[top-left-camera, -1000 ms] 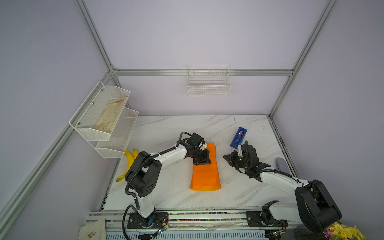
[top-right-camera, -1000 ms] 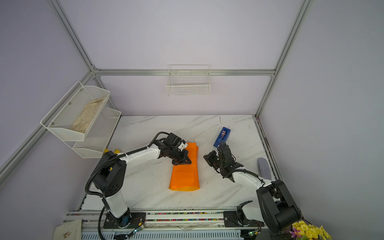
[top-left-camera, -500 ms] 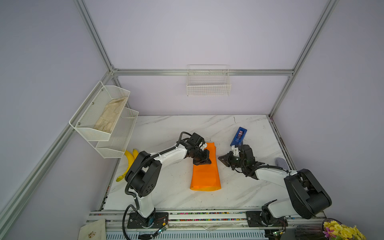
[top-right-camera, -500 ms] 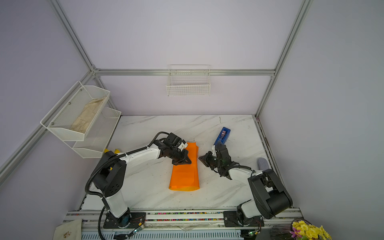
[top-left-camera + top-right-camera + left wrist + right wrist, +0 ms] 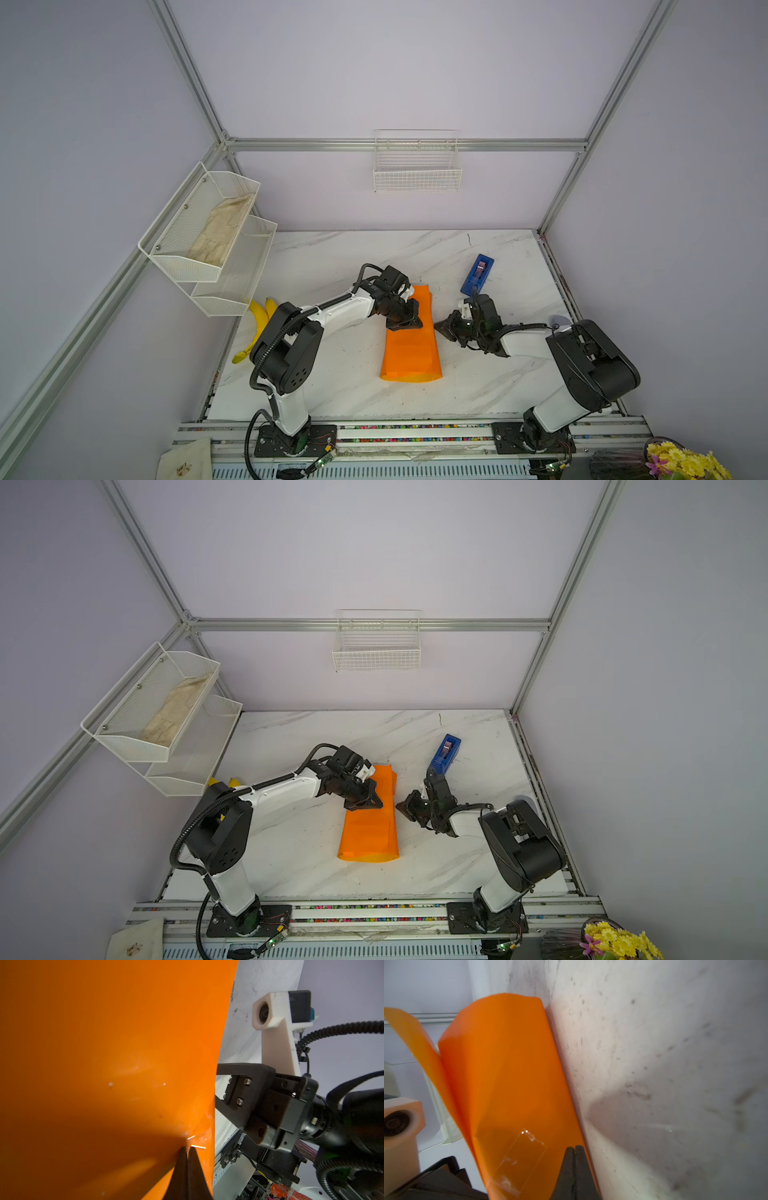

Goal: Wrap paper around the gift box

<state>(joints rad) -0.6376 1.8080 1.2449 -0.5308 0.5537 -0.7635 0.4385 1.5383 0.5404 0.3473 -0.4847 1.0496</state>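
The orange paper (image 5: 411,349) (image 5: 368,833) lies folded into a long wrap on the marble table in both top views. The gift box is hidden under it. My left gripper (image 5: 405,326) (image 5: 365,804) is shut, and its tips press down on the wrap's top face, denting the paper (image 5: 104,1064) where the left gripper (image 5: 188,1148) meets it. My right gripper (image 5: 437,327) (image 5: 400,806) is shut too. In the right wrist view the right gripper (image 5: 574,1147) sits at the paper's (image 5: 508,1064) side edge by the tabletop, beside a strip of clear tape (image 5: 525,1155).
A blue tape dispenser (image 5: 478,274) (image 5: 445,754) stands behind my right gripper. Bananas (image 5: 257,324) lie at the table's left edge under white mesh shelves (image 5: 208,241). A wire basket (image 5: 417,166) hangs on the back wall. Flowers (image 5: 685,461) sit at the front right.
My right gripper has moved left and lower, up to the wrap's right edge, its arm folding down. The left gripper and the paper have stayed put.
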